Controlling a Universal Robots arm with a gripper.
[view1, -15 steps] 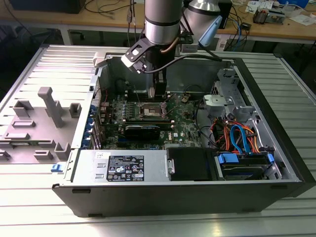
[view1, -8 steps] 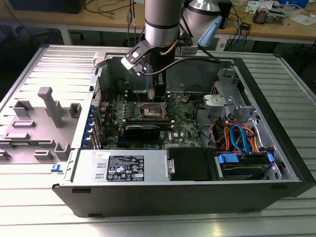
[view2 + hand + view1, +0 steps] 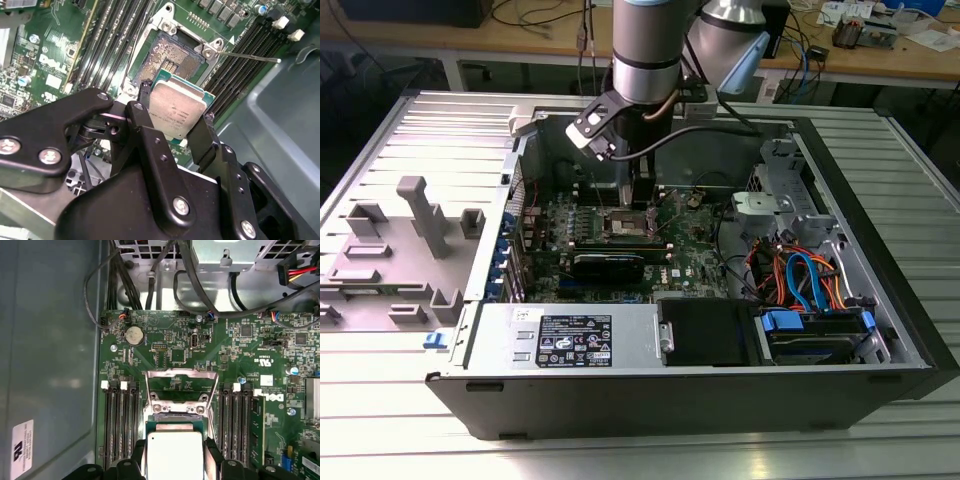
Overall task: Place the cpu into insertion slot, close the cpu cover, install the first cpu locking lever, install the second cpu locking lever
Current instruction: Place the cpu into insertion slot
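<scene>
An open computer case (image 3: 670, 400) lies mid-frame in the exterior view. Inside are a green motherboard (image 3: 695, 270), a labelled power supply (image 3: 570, 340) along the lower edge, and blue and orange cables (image 3: 805, 280) at lower right. Grey plastic fixtures (image 3: 420, 215) stand at the exterior view's left.

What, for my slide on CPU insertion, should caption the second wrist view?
Claw grips the cpu by two opposite edges, poised over the open, empty socket on the motherboard.
</scene>
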